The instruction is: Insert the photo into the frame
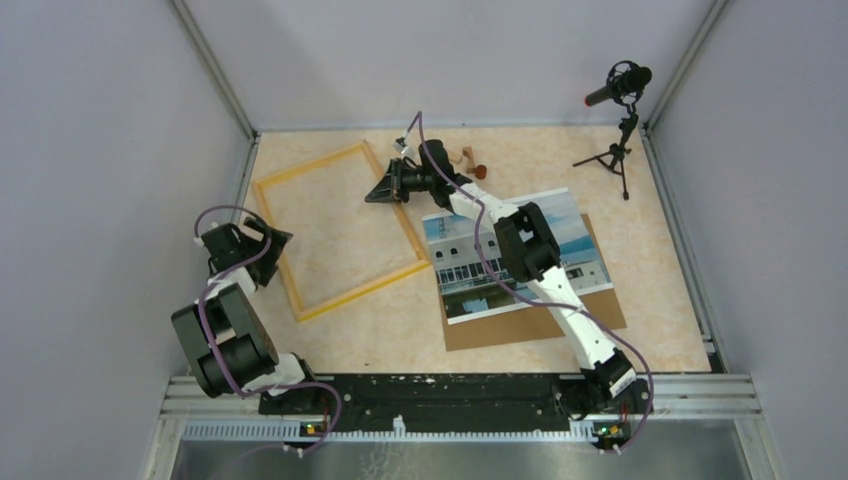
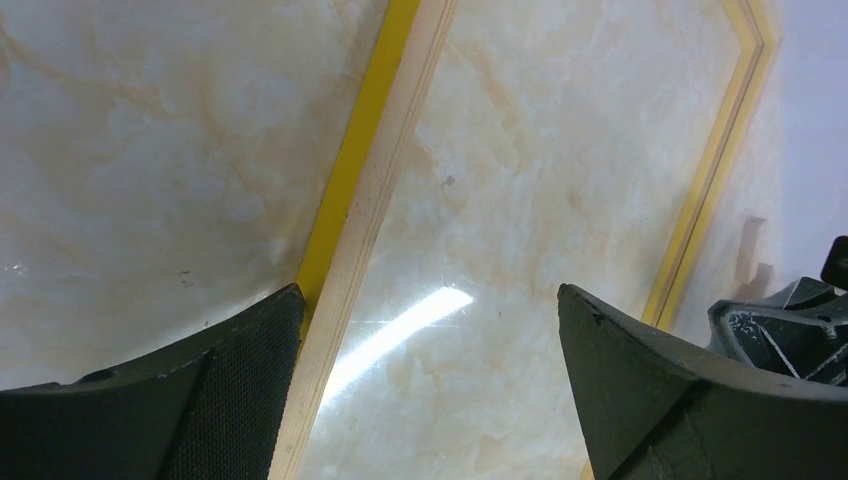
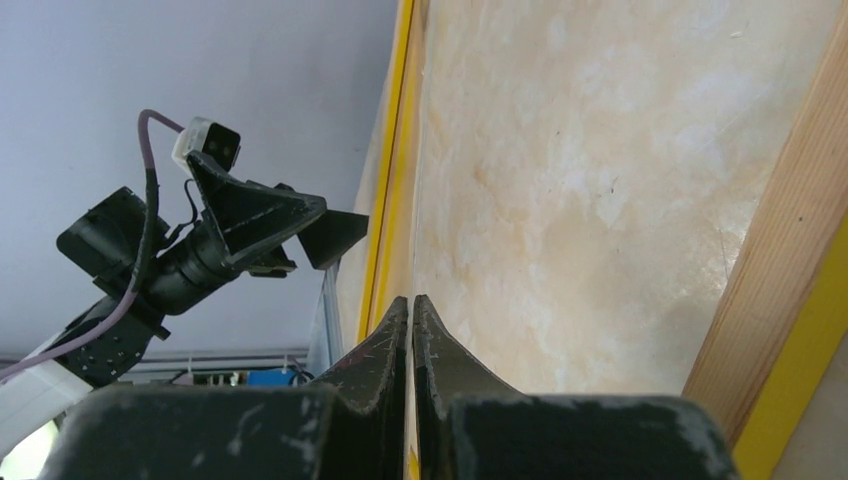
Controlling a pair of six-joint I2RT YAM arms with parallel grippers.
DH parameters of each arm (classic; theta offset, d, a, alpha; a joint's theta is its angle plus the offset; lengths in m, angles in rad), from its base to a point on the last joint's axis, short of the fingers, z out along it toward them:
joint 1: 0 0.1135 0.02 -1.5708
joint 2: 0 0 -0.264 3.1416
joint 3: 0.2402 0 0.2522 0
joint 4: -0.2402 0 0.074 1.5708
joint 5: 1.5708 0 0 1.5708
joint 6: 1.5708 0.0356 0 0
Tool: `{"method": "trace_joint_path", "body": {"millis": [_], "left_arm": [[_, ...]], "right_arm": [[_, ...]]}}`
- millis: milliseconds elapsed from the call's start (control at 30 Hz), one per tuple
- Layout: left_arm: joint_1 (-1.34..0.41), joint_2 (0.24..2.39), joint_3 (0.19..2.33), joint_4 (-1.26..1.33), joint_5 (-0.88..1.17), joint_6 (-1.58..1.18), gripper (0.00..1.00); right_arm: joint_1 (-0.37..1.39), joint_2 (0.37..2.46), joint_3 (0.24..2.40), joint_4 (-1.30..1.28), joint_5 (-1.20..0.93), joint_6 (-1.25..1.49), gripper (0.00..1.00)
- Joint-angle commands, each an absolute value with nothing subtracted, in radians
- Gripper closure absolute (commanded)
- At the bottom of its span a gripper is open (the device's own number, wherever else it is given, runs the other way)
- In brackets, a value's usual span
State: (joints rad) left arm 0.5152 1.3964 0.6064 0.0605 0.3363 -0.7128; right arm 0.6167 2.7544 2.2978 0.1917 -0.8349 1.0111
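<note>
White-bordered building photo [image 1: 462,275] lies well apart from clenched, empty right gripper [image 1: 372,196] over thin yellow wooden frame [image 1: 360,293]; left gripper [image 1: 280,240] spread wide.

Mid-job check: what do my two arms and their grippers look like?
The left arm and right arm have white links, bulky black joint housings and a purple cable looping along each. The left gripper and right gripper are black, with triangular bodies and wedge-shaped fingers, the left's inner face finely textured.
</note>
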Motion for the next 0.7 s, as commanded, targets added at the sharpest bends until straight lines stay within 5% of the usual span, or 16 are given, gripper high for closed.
{"method": "trace_joint_path", "body": {"millis": [0, 433, 567, 667], "left_arm": [[0.519, 1.398, 0.642, 0.095, 0.374, -0.716, 0.01], [0.519, 1.408, 0.647, 0.093, 0.390, -0.714, 0.01], [0.508, 1.326, 0.674, 0.016, 0.310, -0.666, 0.01], [0.473, 1.250, 0.732, -0.104, 0.176, -0.635, 0.01]], "right_arm": [[0.609, 2.780, 2.364, 0.215, -0.842, 0.987, 1.00], [0.608, 2.792, 2.366, 0.302, -0.895, 1.072, 1.00], [0.603, 2.755, 2.314, 0.301, -0.873, 1.067, 0.72], [0.605, 2.756, 2.315, 0.291, -0.872, 1.064, 0.65]]}}
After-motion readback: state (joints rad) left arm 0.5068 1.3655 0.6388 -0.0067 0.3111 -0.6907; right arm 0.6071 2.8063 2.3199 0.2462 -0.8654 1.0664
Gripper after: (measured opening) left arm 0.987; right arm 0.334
